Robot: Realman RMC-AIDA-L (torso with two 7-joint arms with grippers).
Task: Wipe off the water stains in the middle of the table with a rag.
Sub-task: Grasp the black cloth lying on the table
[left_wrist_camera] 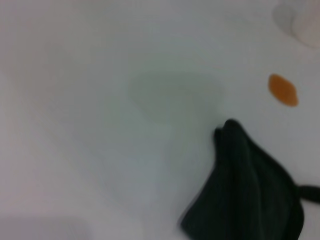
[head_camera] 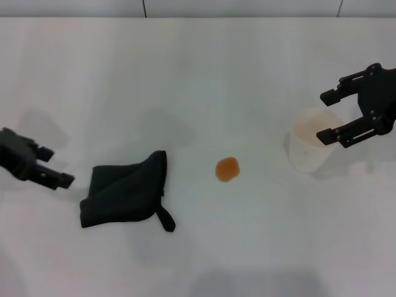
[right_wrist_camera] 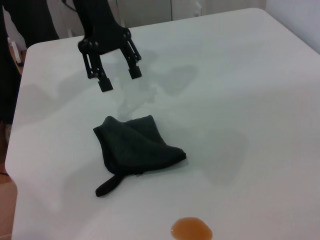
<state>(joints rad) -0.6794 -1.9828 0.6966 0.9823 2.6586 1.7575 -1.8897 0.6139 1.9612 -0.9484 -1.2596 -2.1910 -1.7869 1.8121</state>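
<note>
water stains [head_camera: 227, 169] show as one small orange blot near the middle of the white table [head_camera: 198, 68], untouched. to its left the black rag [head_camera: 127, 192] lies crumpled, its strap tail on the near side. the left gripper [head_camera: 55, 170] hovers just left of the rag, jaws apart and empty. the right gripper [head_camera: 327, 116] hangs open over a white cup [head_camera: 311, 147] at the right.
</note>
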